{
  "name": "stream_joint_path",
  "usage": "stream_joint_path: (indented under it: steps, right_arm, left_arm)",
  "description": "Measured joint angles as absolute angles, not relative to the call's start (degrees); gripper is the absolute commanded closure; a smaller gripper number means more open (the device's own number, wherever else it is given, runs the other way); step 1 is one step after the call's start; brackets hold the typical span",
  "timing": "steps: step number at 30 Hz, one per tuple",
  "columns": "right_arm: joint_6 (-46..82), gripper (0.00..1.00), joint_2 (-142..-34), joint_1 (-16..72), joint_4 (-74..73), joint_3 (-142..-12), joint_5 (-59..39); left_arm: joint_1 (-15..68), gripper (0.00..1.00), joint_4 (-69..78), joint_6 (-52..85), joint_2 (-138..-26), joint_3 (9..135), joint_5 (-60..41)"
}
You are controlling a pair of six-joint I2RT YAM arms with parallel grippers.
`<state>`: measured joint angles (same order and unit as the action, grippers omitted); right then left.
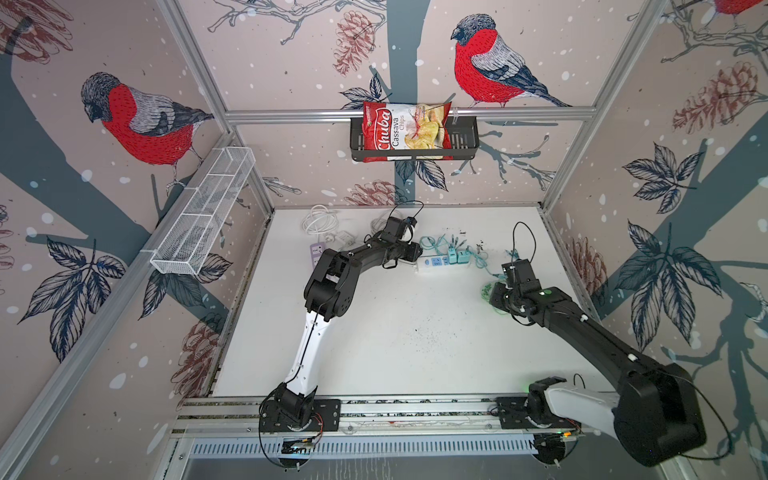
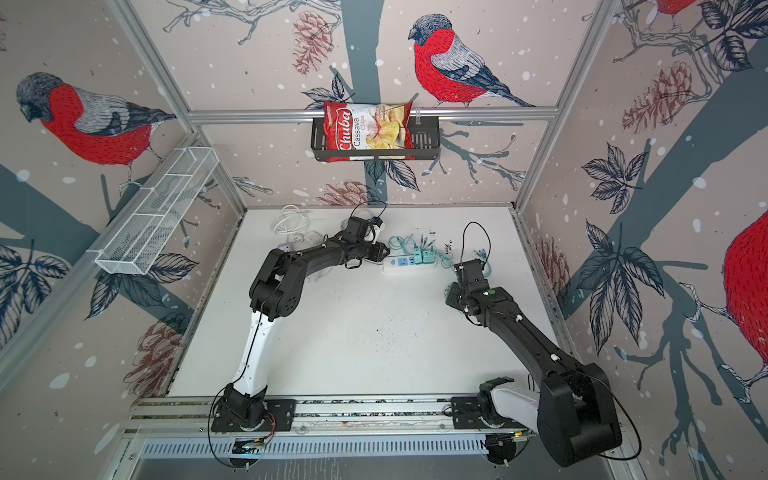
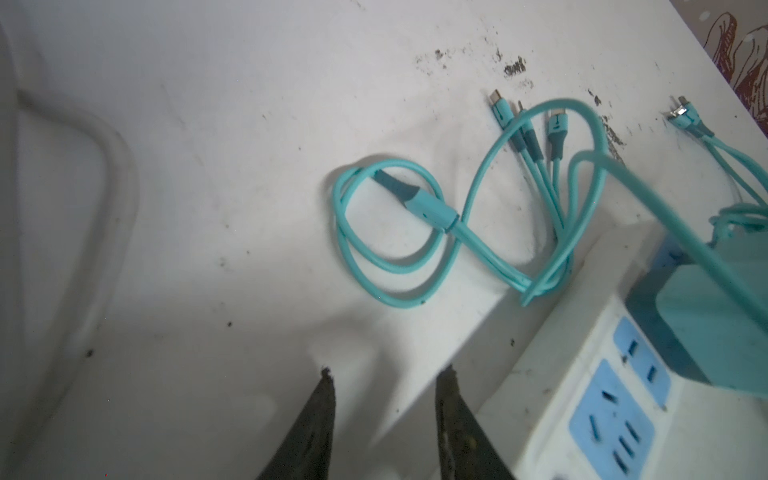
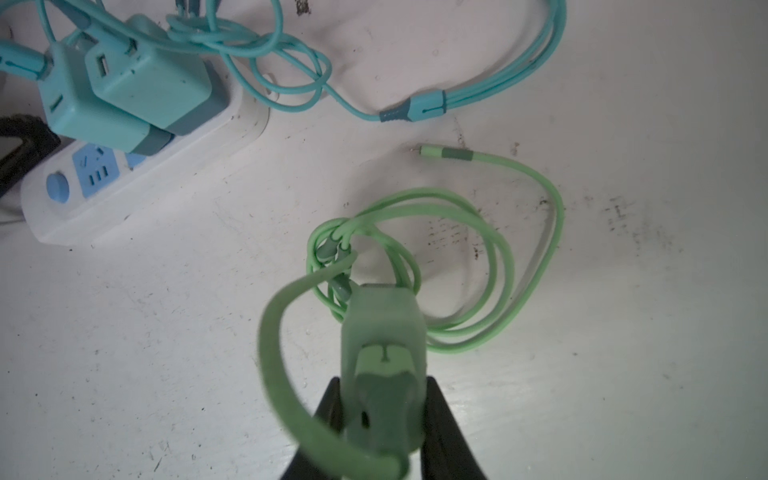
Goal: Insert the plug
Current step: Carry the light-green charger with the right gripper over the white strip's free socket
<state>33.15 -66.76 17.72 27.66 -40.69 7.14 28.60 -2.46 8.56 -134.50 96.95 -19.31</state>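
Both top views are evenly lit, their edges bowed. The wrist views are dimmer, with soft shadows; the near green charger plug (image 4: 384, 332) is out of focus.

The table (image 1: 415, 332) is white, flecked with dark specks and scuffs. The strip (image 4: 124, 199) is white with pale blue sockets (image 3: 611, 419) and a blue round button (image 4: 57, 188). Two chargers (image 4: 149, 87) are turquoise with darker teal bases. Their cable (image 3: 428, 212) is turquoise with dark teal collars. The plug (image 4: 384, 328) is pale green with a darker green end, and its cord (image 4: 270, 340) is brighter green. The bag (image 1: 405, 131) is red with white lettering and sits in a black basket (image 1: 463, 139). The mesh basket (image 1: 208, 208) is white. The walls (image 1: 291, 62) are dusty pink, printed with red-breasted grey birds (image 1: 482, 62), slate-blue branches (image 1: 409, 50), brown cones (image 1: 353, 41) and white dots.
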Motion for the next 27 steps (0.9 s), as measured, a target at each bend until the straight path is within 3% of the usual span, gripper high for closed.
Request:
stream_joint_path:
  steps: [19, 27]
  right_arm:
    - [33.23, 0.97, -68.6, 13.63, 28.69, -41.23, 12.49]
    - [29.87, 0.97, -68.93, 8.58, 25.74, -40.58, -2.61]
  left_arm:
    - [35.92, 0.65, 2.17, 11.05, -122.15, 76.73, -19.46]
    - [37.45, 0.65, 2.7, 13.28, -117.95, 70.89, -19.44]
